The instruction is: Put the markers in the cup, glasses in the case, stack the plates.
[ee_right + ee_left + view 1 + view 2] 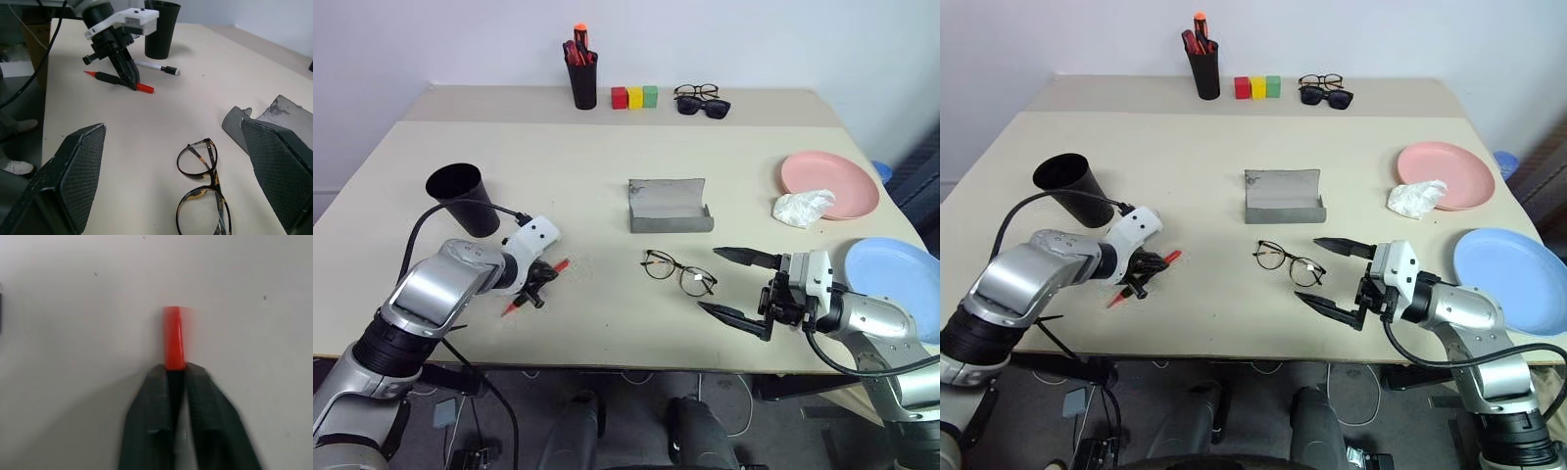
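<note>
**On the bench: handling notes, largest item to smallest**

On the beige bench (607, 196), far right side: two round shallow plastic plates, salmon pink (830, 184) and light blue (894, 286), lying apart. Judged light, stiff and slick; take by the rim. A crumpled white tissue (803, 207) rests against the pink plate's near edge and would need clearing before stacking.

Wide matte black plastic cup (464, 199), left side, upright, mouth open. Probably light and easy to tip; drop markers in from above rather than push against it.

Grey fabric-faced spectacle case (671, 206), centre, lid open. Rigid shell, judged stable.

Thin dark wire-framed spectacles (679, 272), just in front of the case, arms folded. Fragile, springy; best held at the bridge or a hinge corner, not on the lenses. Right hand (740, 294) sits just beside them, fingers spread wide, holding nothing.

Markers: the red-capped marker (117, 81) lies flat near the cup. Left hand (128, 78) is pressed together on its dark barrel near the cap, tips at the bench. Slim, smooth, may pivot; a mid-barrel pinch looks safer. The white marker with black ends (155, 66) lies between the red one and the cup.
</note>
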### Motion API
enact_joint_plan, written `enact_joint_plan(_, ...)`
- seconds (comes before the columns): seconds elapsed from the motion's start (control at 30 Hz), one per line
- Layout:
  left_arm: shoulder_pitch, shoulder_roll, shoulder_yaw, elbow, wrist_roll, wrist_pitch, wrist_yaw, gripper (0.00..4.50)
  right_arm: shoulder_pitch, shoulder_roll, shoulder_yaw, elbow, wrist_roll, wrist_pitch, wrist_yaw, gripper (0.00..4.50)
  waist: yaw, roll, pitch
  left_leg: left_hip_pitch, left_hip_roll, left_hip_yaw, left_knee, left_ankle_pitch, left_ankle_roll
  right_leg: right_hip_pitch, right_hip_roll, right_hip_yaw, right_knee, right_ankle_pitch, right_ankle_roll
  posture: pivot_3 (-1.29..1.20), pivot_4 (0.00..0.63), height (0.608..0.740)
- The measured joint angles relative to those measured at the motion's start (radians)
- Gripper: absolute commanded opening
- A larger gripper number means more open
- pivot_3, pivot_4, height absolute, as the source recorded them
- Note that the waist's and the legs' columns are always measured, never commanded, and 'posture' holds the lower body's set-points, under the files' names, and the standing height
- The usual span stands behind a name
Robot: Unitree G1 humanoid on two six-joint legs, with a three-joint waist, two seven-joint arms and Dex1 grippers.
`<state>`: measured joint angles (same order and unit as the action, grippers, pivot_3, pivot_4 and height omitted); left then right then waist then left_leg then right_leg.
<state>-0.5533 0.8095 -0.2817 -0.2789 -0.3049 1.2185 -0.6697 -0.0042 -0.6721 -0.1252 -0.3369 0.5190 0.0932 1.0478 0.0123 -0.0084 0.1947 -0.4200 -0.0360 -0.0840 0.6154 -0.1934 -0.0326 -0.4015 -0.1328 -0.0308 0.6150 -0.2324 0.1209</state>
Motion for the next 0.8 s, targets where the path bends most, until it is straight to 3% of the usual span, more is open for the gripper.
enact_joint_plan(0.2,0.012,-0.008,0.008,-0.01,0.006,-0.029,0.005,0.03,0.004,0.0,0.0,-0.003,-0.001,0.0,-0.009,4.5,0.001,0.0,0.0,0.0,0.0,0.0,0.0,0.0,0.0,0.0,0.0,0.0,0.0,0.0,0.0,0.0,0.15,0.74)
enact_joint_plan(0.27,0.059,-0.054,0.049,-0.017,0.023,-0.159,0.035,0.03,-0.003,0.0,0.001,-0.002,-0.003,0.0,-0.012,4.5,0.002,0.0,0.0,-0.002,0.0,-0.001,0.0,0.0,0.0,-0.001,-0.001,0.0,-0.001,0.0,0.0,0.0,0.15,0.74)
enact_joint_plan(0.4,0.089,-0.286,0.209,-0.039,0.11,-0.61,0.274,0.03,-0.058,0.015,0.009,0.008,0.001,0.002,-0.011,4.5,0.004,-0.005,0.002,-0.006,0.0,-0.001,0.001,0.001,-0.001,-0.004,-0.001,0.0,-0.002,0.004,-0.004,0.0,0.15,0.74)
enact_joint_plan(0.5,0.003,-0.432,0.351,-0.004,0.188,-0.828,0.524,0.03,-0.12,0.048,0.031,0.023,0.018,0.009,-0.006,4.5,-0.001,-0.006,0.003,-0.006,-0.001,0.0,0.001,0.001,-0.001,-0.004,0.0,0.001,-0.002,0.007,0.002,0.0,0.15,0.74)
enact_joint_plan(0.63,-0.075,-0.468,0.433,0.137,0.304,-0.998,0.729,0.03,-0.233,0.106,0.071,0.061,0.043,0.019,0.005,4.5,-0.002,-0.005,0.002,-0.003,-0.001,0.0,0.001,0.001,0.0,-0.003,0.001,0.001,0.0,0.008,0.004,0.0,0.15,0.74)
enact_joint_plan(0.8,-0.077,-0.479,0.459,0.268,0.404,-1.082,0.872,0.03,-0.372,0.19,0.119,0.114,0.053,0.026,0.008,4.5,0.002,-0.007,0.003,-0.005,-0.001,0.0,0.002,0.002,-0.002,-0.003,0.002,0.001,-0.001,0.01,0.007,0.0,0.15,0.74)
